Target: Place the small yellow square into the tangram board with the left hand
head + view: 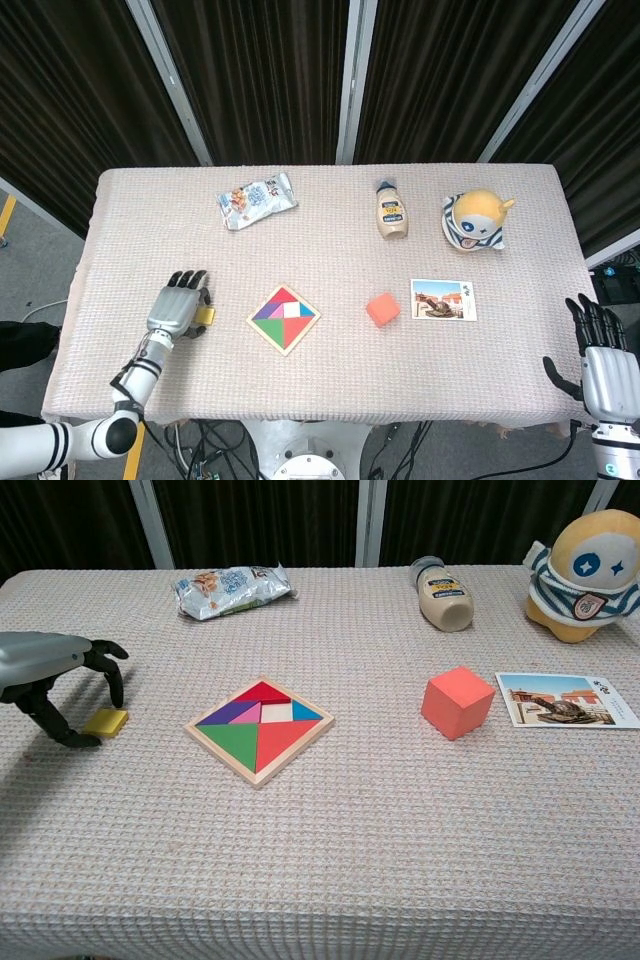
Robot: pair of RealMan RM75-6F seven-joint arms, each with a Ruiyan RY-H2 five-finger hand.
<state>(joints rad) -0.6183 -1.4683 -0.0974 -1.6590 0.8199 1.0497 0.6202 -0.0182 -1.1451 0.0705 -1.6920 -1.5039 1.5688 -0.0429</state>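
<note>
Small yellow square (pixel 105 722) between left hand's (pixel 55 680) fingertips, on table.

Taking the tangram board (pixel 259 728) as centre: the square piece (pixel 105 722) lies left of it under the left hand (pixel 50 672), the cube (pixel 457 702) right, the postcard (pixel 565 700) beyond that. Behind lie the snack bag (pixel 231 588), bottle (pixel 443 593) and plush toy (pixel 586 573).

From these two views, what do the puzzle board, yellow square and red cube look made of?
Puzzle board: likely wood, going by its pale bare frame and matte painted pieces. Yellow square: a thin flat tile, probably painted wood like the pieces, though plastic is possible. Red cube: a matte, even salmon-red with slightly soft edges, perhaps foam or painted wood; the views don't settle it.
</note>
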